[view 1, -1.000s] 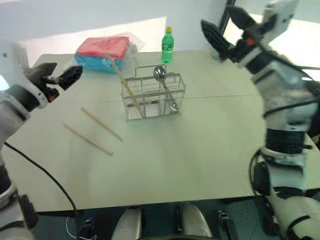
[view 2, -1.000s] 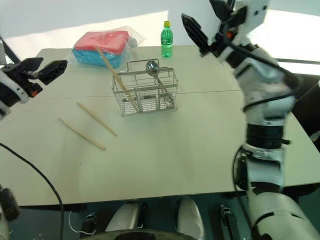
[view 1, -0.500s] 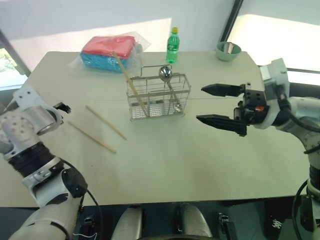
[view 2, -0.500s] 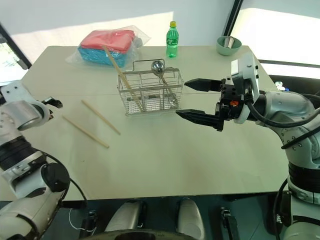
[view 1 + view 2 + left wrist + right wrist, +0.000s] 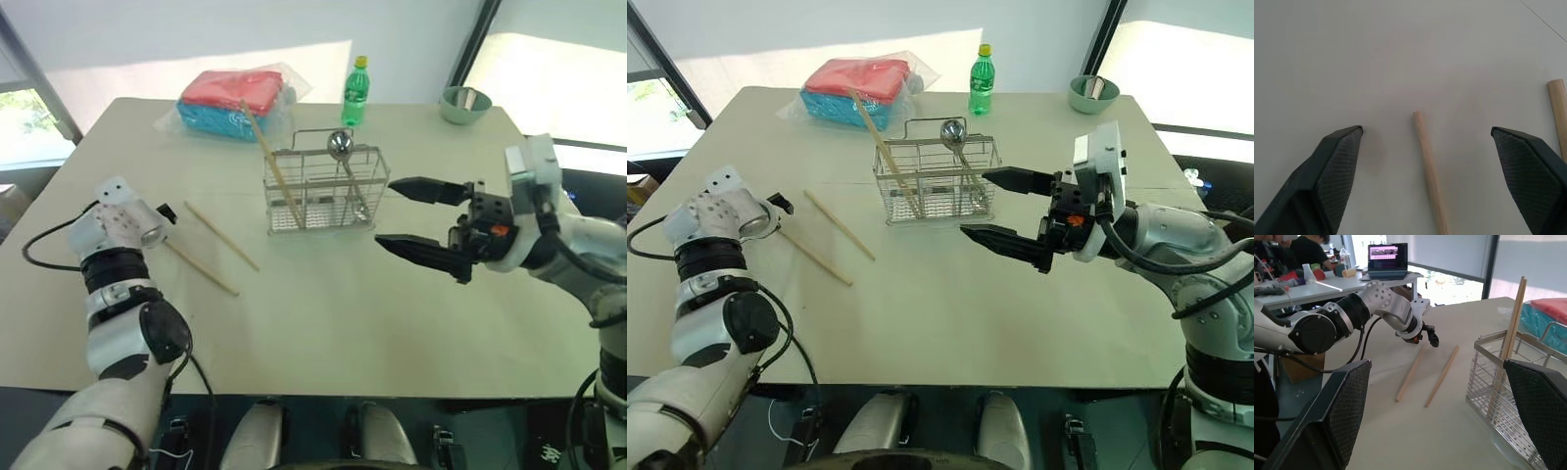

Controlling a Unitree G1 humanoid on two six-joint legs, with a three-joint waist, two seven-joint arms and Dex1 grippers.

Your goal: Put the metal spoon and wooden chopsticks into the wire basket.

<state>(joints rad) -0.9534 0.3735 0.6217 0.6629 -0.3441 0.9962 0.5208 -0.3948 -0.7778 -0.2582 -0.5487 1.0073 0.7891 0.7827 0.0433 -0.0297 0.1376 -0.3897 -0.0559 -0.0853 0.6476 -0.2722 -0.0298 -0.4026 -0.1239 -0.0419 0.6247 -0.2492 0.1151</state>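
The wire basket (image 5: 323, 191) stands mid-table. In it the metal spoon (image 5: 340, 145) stands bowl up, and two of the wooden chopsticks (image 5: 273, 164) lean beside it. Two more chopsticks (image 5: 222, 236) (image 5: 201, 267) lie flat on the table left of the basket. My left gripper (image 5: 1426, 130) is low over the table, open, its fingers either side of the nearer chopstick's end (image 5: 1428, 166) without touching it. My right gripper (image 5: 385, 211) hovers just right of the basket, pointing toward it, open and holding nothing.
A plastic bag with pink and blue packs (image 5: 232, 98), a green bottle (image 5: 355, 78) and a pale green bowl (image 5: 463, 103) sit along the table's far side. In the right wrist view, a desk with a laptop (image 5: 1386, 259) and seated people stand beyond the table.
My left arm dropped from chest height down to the near chopstick's end. My right gripper came down from high behind the basket to level beside it. The camera view shifted too.
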